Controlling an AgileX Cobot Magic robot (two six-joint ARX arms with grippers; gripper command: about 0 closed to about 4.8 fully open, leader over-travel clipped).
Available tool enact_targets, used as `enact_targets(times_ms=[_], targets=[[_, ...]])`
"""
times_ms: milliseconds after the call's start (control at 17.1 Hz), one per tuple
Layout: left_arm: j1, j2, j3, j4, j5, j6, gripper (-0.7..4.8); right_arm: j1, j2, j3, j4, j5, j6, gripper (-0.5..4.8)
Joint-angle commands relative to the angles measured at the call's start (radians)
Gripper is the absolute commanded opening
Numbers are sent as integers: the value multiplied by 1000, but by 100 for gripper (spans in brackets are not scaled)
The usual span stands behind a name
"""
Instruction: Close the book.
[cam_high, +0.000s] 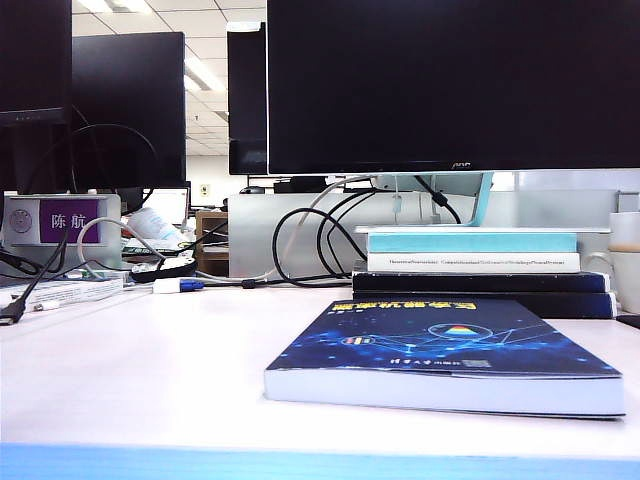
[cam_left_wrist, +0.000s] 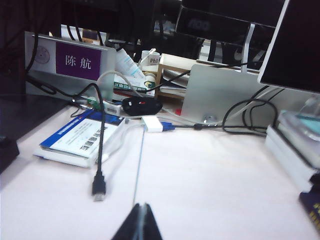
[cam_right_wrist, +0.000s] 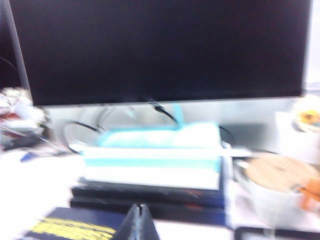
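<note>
Book (cam_high: 440, 350) lies shut and flat on the bench (cam_high: 150, 370), blue cover up, just before the stacked books (cam_high: 480, 265). Left gripper (cam_left_wrist: 141, 212) and right gripper (cam_right_wrist: 139, 212) hang clear, jaws pressed together, likely because nothing needs holding.

**Item count on the worktop**

One closed blue book (cam_high: 445, 350) at 6 o'clock. One stack of four books (cam_high: 480, 265) at 3 o'clock. Two grippers, left gripper (cam_left_wrist: 140, 222) and right gripper (cam_right_wrist: 139, 222), each with jaws pressed together. One name plate (cam_high: 62, 220) at 9 o'clock. One white mug (cam_right_wrist: 280, 192).
</note>
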Motion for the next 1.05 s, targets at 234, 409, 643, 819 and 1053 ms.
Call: enact_targets(times_ms=[234, 409, 643, 819, 1053], targets=[[-1, -2, -21, -51, -19, 47, -5, -67, -2, -8, -122, 14, -10, -2], [-1, -2, -21, -61, -18, 44, -4, -67, -2, -8, -172, 14, -10, -1], [-1, -2, -21, -61, -18, 44, -4, -67, -2, -8, -233, 14, -10, -1], [-1, -2, -21, -61, -18, 44, -4, -68, -2, -8, -239, 18, -10, -1], [-1, -2, -21, -61, -18, 44, -4, -68, -2, -8, -239, 18, -10, -1]])
